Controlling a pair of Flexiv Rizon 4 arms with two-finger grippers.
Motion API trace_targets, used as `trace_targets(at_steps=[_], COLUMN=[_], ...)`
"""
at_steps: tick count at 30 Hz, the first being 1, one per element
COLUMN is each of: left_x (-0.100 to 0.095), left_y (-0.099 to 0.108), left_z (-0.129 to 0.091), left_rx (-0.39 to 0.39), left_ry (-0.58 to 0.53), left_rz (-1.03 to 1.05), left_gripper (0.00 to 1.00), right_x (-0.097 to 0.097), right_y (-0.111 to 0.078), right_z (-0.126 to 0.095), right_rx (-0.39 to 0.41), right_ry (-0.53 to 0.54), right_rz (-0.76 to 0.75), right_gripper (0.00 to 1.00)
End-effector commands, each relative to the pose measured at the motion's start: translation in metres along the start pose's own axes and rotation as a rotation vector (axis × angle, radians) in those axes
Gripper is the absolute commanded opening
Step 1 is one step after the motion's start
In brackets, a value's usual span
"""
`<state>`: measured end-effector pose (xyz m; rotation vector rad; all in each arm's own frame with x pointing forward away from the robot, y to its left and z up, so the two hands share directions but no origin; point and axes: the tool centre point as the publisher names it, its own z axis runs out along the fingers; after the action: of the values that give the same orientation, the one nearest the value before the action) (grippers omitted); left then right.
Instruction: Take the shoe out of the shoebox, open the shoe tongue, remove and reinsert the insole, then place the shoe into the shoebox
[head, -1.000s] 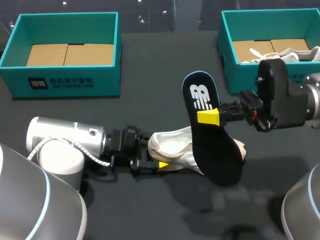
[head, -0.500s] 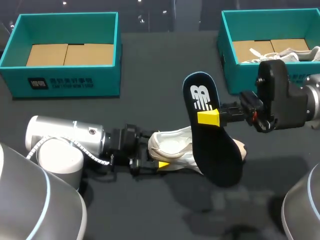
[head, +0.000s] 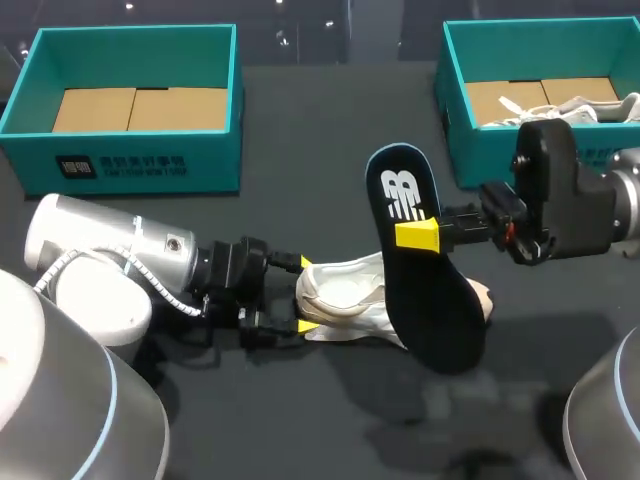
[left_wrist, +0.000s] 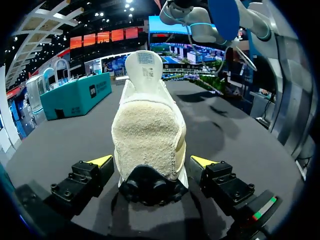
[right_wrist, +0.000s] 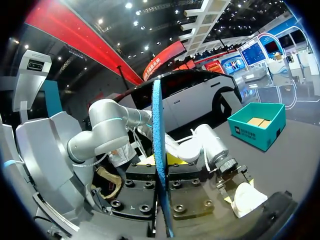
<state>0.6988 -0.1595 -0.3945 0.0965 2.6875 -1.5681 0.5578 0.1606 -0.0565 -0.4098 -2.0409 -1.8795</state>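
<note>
Left gripper (head: 305, 295) is open. Its yellow tips sit either side of the shoe (head: 345, 295) heel with small gaps, so it has no grip. The left wrist view shows the same: the heel sits between the spread fingers (left_wrist: 102, 161) of the gripper (left_wrist: 152, 161), apart from both.

The shoe (left_wrist: 147, 130) is white/cream and lies on the dark table (head: 300, 120) near the middle, outside both boxes, heel toward the left arm. Its tongue stands up, and a white tag (left_wrist: 145, 62) on it carries print too small to read.

Right gripper (head: 417, 235) is clamped on the insole (head: 420, 290) and holds it in the air above the shoe's toe end. The insole is dark blue with a lighter blue rim and a white logo printed on its heel part. In the right wrist view the insole (right_wrist: 158, 150) is edge-on, pinched between the fingers of the gripper (right_wrist: 159, 160), with the shoe (right_wrist: 247, 197) on the table beyond it.

The left teal shoebox (head: 130, 150) sits at the far left with a cardboard bottom. The dark print (head: 120, 165) on its front wall is not legible. The right teal shoebox (head: 480, 150) sits at the far right, behind the right arm, with a second white shoe (head: 580, 105) inside. Dark print is visible on its front wall.
</note>
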Motion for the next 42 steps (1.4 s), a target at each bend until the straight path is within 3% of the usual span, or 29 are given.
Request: trace_targets(at_steps=[1, 10, 13, 14, 15, 16, 17, 18, 32, 41, 42], left_x=[-0.001, -0.001, -0.003, -0.004, -0.002, -0.001, 0.000, 0.004, 0.004, 0.009, 0.009], left_y=[-0.008, -0.010, -0.015, -0.017, -0.019, -0.021, -0.024, -0.027, -0.027, -0.048, -0.049], left_z=[-0.011, -0.015, -0.023, -0.025, -0.029, -0.033, -0.033, -0.036, -0.036, -0.023, -0.023], left_rx=[-0.093, -0.084, -0.191, -0.272, -0.283, -0.362, -0.502, -0.568, -0.568, -0.818, -0.814], left_ry=[0.017, 0.019, 0.004, -0.015, -0.009, 0.026, 0.040, 0.023, 0.023, 0.029, 0.034], left_rz=[-0.005, -0.020, -0.058, -0.061, -0.043, -0.063, -0.030, 0.022, 0.022, 0.033, 0.039], left_gripper=[1.00, 1.00, 1.00, 1.00, 1.00, 1.00, 1.00, 1.00, 1.00, 1.00, 1.00], right_x=[-0.001, -0.001, -0.001, -0.001, -0.001, -0.001, -0.001, -0.001, -0.001, -0.001, -0.001], right_y=[-0.001, -0.001, -0.001, -0.001, -0.001, -0.001, -0.001, -0.001, -0.001, -0.001, -0.001], right_z=[0.002, 0.002, 0.002, 0.002, 0.002, 0.002, 0.002, 0.002, 0.002, 0.002, 0.002], right_rx=[-0.001, -0.001, -0.001, -0.001, -0.001, -0.001, -0.001, -0.001, -0.001, -0.001, -0.001], right_ry=[0.000, 0.000, 0.000, 0.000, 0.000, 0.000, 0.000, 0.000, 0.000, 0.000, 0.000], right_rz=[0.000, 0.000, 0.000, 0.000, 0.000, 0.000, 0.000, 0.000, 0.000, 0.000, 0.000], right_gripper=[0.00, 0.00, 0.00, 0.00, 0.00, 0.00, 0.00, 0.00, 0.00, 0.00, 0.00])
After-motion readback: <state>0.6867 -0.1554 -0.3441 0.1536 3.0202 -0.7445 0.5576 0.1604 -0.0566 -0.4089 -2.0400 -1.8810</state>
